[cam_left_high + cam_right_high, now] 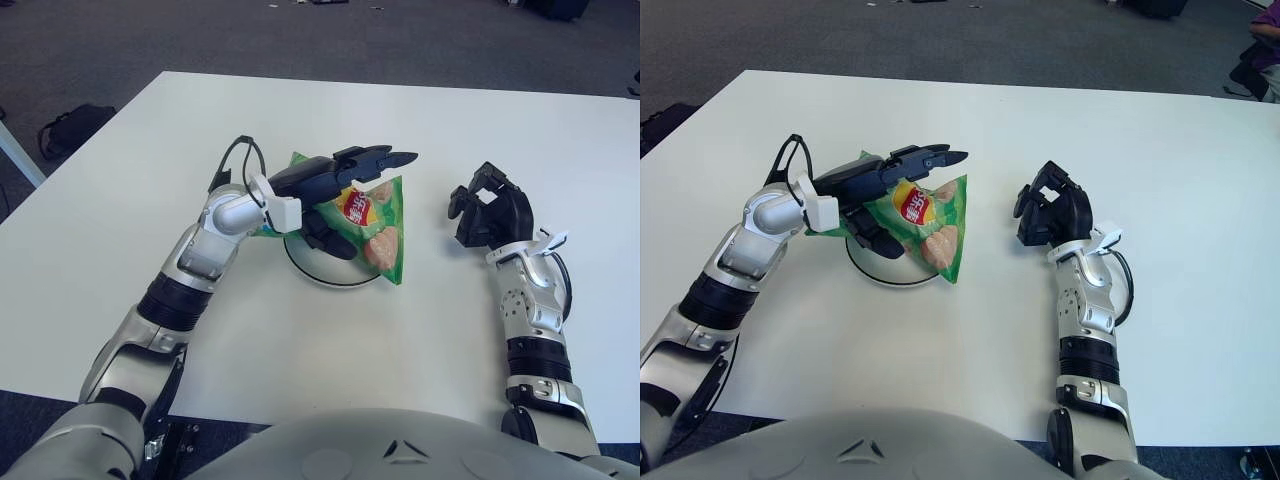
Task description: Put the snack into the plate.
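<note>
Left eye view: the snack (375, 225), a green crisp bag, lies at the centre of the frame across the white plate (318, 275), its lower corner hanging past the plate's rim onto the white counter (420, 340). The left hand (345, 185) shows over the bag's upper left part with its fingers (385, 158) stretched out straight and spread; they grip nothing, and the thumb below sits against the bag's face (whether it presses there I cannot tell). The right hand (487, 212) shows right of centre, just right of the bag, with fingers curled on nothing.

Right eye view: the same scene sits a little further left. The snack (930, 225) covers most of the plate (880, 275), leaving only the near rim showing below the bag. The left hand (880, 190) spans the bag's upper edge, open. The right hand (1052, 212) is apart from the bag, curled.

The step in hand looks like the release, and the task seems nearly done. To finish well, the left hand should lift straight up and clear before drawing back, so that no finger drags the light, slippery bag off the plate.
</note>
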{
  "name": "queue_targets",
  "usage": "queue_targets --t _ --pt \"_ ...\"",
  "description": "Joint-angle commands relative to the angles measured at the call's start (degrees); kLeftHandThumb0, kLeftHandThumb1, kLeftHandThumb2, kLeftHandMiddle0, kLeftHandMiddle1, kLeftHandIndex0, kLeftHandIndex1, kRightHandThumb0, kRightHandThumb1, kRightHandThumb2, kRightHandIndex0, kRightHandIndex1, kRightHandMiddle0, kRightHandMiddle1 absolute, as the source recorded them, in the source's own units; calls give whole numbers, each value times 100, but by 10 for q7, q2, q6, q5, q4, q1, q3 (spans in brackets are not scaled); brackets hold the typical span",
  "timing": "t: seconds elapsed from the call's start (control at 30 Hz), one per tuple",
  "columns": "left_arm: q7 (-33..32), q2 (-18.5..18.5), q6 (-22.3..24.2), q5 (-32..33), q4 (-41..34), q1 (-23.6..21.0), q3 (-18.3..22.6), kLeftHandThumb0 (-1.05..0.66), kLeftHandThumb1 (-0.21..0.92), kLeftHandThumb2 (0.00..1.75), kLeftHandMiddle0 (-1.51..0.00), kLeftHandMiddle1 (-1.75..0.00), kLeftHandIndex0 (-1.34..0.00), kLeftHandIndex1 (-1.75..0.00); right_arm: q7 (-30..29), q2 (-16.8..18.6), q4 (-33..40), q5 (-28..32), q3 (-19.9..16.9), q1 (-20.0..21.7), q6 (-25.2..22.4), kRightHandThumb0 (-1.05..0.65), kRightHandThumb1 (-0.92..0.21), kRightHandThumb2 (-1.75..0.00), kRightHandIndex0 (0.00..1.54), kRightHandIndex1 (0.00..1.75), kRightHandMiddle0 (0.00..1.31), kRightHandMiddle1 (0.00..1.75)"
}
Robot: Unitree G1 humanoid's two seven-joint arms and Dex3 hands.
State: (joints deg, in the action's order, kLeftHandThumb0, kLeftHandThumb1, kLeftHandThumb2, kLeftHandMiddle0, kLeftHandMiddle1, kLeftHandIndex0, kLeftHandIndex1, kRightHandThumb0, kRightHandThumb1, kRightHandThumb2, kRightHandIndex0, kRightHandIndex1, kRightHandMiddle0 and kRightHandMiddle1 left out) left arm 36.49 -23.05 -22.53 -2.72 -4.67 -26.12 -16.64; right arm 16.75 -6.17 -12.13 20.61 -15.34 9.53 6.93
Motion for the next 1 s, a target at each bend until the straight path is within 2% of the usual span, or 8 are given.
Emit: queue_targets --t 0.0,0.13,0.2,0.37,0.5,0.57,0.7,0.97 --pt "20 5 7 46 12 -10 16 -95 66 61 0 0 0 0 -4 19 -46 -6 3 -51 -2 -1 7 -175 89 171 70 175" --pt "26 6 23 80 15 -7 34 -94 67 60 0 0 0 0 -5 19 -48 -8 4 -49 -3 -1 7 -175 89 171 70 175" --pt "28 -14 28 88 3 4 56 -94 67 60 0 0 0 0 -5 19 -49 -8 4 -49 -4 -1 7 -175 88 172 70 175" --pt "5 -31 29 61 -4 24 88 -93 69 61 0 0 0 0 -5 20 -51 -9 3 -47 -3 -1 7 -175 88 172 70 175" --pt "-48 -36 -10 -8 41 26 106 -95 72 62 0 0 0 0 -5 21 -51 -10 3 -47 -2 -1 7 -175 88 173 70 175" --pt "-94 -39 -33 -55 92 22 115 -100 82 54 -2 -1 0 0 -5 21 -49 -9 3 -47 -5 -1 7 -175 88 173 70 175" --pt "-167 -27 -50 -90 173 16 131 -102 90 47 -5 -5 0 -6 -6 23 -49 -4 2 -45 -11 -1 7 -175 88 172 70 175" --pt "-283 9 10 -117 187 35 167 -94 92 44 -9 -15 0 -30 -4 23 -43 -3 2 -48 -18 -1 7 -175 89 171 70 175"
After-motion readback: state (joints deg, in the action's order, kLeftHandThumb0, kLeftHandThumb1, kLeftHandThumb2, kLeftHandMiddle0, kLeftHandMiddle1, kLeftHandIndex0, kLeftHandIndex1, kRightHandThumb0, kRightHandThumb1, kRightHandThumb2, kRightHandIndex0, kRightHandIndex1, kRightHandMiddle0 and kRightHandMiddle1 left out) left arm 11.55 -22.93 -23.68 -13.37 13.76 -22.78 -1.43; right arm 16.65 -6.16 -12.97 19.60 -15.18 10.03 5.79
